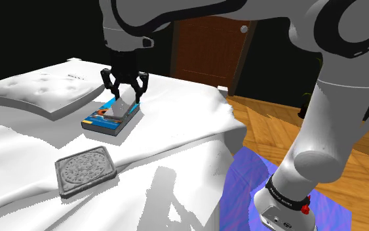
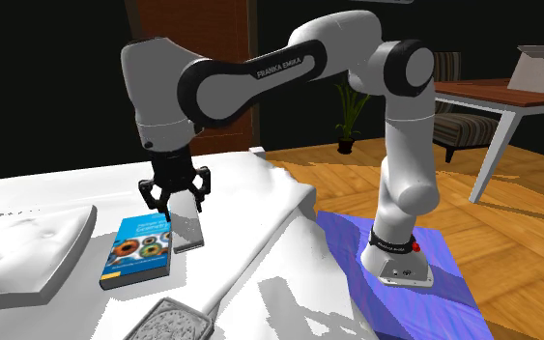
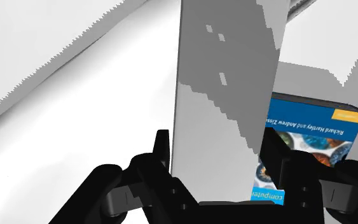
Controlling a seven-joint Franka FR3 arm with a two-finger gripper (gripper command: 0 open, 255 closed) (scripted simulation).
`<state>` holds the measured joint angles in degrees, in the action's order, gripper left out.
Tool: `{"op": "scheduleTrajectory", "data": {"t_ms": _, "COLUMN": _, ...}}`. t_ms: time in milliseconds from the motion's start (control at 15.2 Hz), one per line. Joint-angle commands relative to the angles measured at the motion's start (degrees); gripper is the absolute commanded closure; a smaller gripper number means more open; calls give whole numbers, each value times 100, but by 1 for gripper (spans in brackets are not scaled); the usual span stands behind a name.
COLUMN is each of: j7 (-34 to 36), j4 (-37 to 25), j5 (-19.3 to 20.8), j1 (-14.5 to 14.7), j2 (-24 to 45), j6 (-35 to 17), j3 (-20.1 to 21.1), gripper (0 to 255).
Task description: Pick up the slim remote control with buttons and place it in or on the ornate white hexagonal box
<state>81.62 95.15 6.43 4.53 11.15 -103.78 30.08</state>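
- One remote (image 1: 125,108), one ornate box (image 1: 84,169), one book (image 1: 96,123) and one pillow (image 1: 38,92) are on or over a single white-sheeted bed (image 1: 183,125).
- The remote is a slim, flat, plain grey slab; a few small square buttons show on its face in the wrist view.
- The claw (image 1: 125,98) is clamped on the remote's two long edges. The remote hangs tilted beside the blue book.
- The box, flat with a relief-patterned lid, lies well apart, nearer the bed's front edge.
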Motion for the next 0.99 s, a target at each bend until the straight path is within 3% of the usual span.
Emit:
{"op": "scheduleTrajectory", "data": {"t_ms": 0, "j7": 317, "j4": -233, "j5": 94, "j1": 212, "j2": 161, "j6": 107, "j3": 101, "gripper": 255}}
{"op": "scheduleTrajectory", "data": {"t_ms": 660, "j7": 1663, "j4": -1746, "j5": 736, "j1": 1453, "j2": 1331, "j6": 669, "j3": 362, "gripper": 255}}
{"op": "scheduleTrajectory", "data": {"t_ms": 924, "j7": 1683, "j4": -1423, "j5": 739, "j1": 1409, "j2": 1324, "j6": 358, "j3": 347, "gripper": 255}}
